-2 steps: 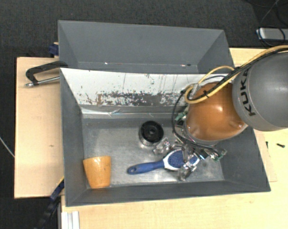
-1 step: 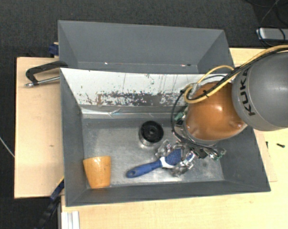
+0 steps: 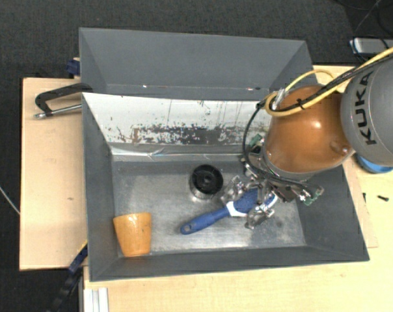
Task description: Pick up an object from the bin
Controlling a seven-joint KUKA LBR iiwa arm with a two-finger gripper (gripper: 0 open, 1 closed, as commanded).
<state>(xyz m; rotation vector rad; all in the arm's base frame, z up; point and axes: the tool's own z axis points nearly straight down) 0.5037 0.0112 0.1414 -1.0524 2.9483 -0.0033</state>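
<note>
A rounded orange cover caps the wrist, looped by yellow and black cables; the grey arm bears black "KUKA" lettering.

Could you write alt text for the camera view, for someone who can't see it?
A robot arm's gripper sits low over one end of a blue-handled tool lying on the floor of a grey metal bin. A round black object lies near the tool's handle, and an orange cup sits apart in the view's lower left corner.
</note>
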